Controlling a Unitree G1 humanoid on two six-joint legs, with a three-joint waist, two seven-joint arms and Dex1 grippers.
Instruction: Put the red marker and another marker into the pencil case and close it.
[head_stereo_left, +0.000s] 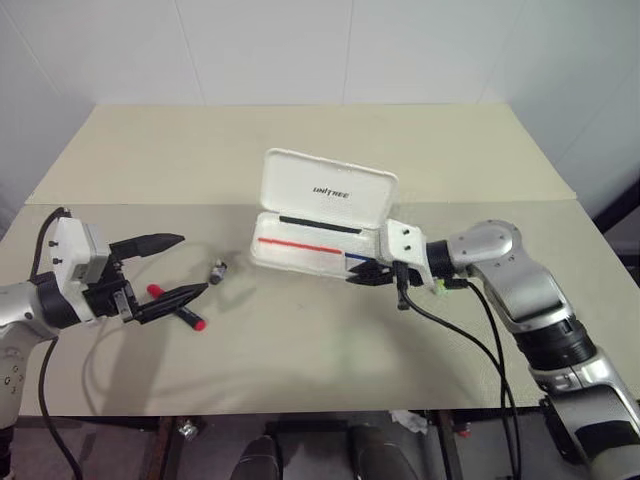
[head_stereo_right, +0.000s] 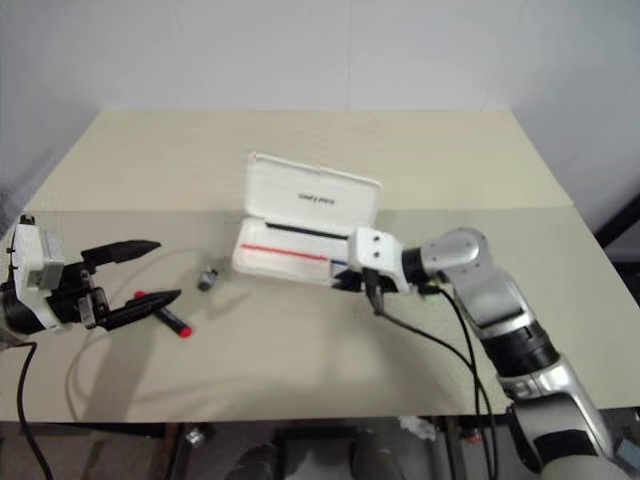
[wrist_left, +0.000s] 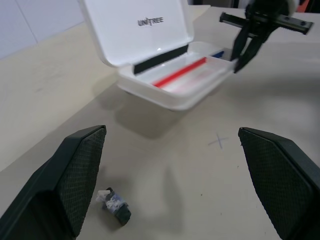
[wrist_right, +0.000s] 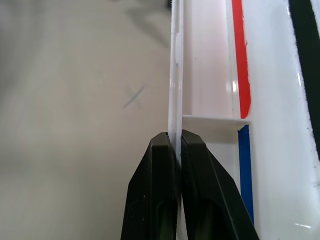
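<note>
The white pencil case (head_stereo_left: 300, 252) is held open above the table by my right gripper, with its lid (head_stereo_left: 326, 190) standing up; a red and blue stripe runs inside the tray. The red marker (head_stereo_left: 178, 306) lies on the table at the left, under the lower finger of my left gripper (head_stereo_left: 195, 262), which is wide open and holds nothing. My right gripper (head_stereo_left: 368, 276) is shut at the case's right front corner. Its tips line up with the thin front wall (wrist_right: 176, 75); they pinch it. A bit of the lime-green marker (head_stereo_left: 440, 287) shows behind my right wrist.
A small grey-black cylinder (head_stereo_left: 217, 270) lies between the left gripper and the case. A black cable (head_stereo_left: 450, 330) hangs from my right wrist across the table's front. Bare tabletop (head_stereo_left: 300, 350) stretches in front of the case and behind it.
</note>
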